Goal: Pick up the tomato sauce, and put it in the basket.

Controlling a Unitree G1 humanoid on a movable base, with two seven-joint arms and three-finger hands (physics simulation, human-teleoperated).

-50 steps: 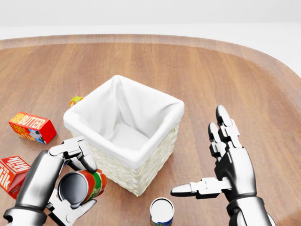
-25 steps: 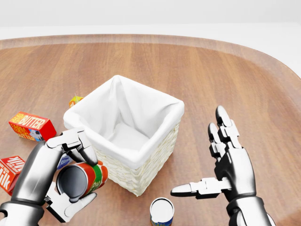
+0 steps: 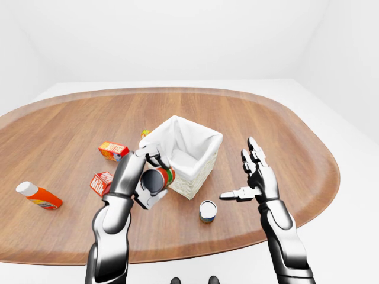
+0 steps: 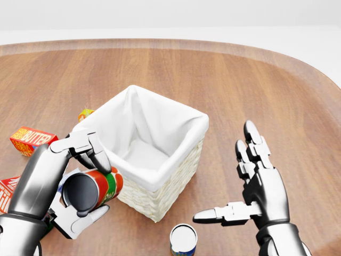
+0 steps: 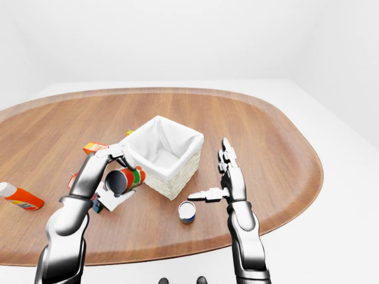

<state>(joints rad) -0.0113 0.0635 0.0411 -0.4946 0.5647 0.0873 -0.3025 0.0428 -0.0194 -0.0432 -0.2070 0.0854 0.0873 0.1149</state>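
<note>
Tomato sauce can (image 4: 93,191) clenched sideways in my left hand (image 4: 69,184), lifted off the desk (image 4: 240,80), just left of the white-lined wicker basket (image 4: 143,152). Can label red/green, unreadable. Right hand (image 4: 250,186) spread open, holding nothing. Red "BUTTER" box (image 4: 31,140) left; another can (image 4: 183,240) stands below basket.
</note>
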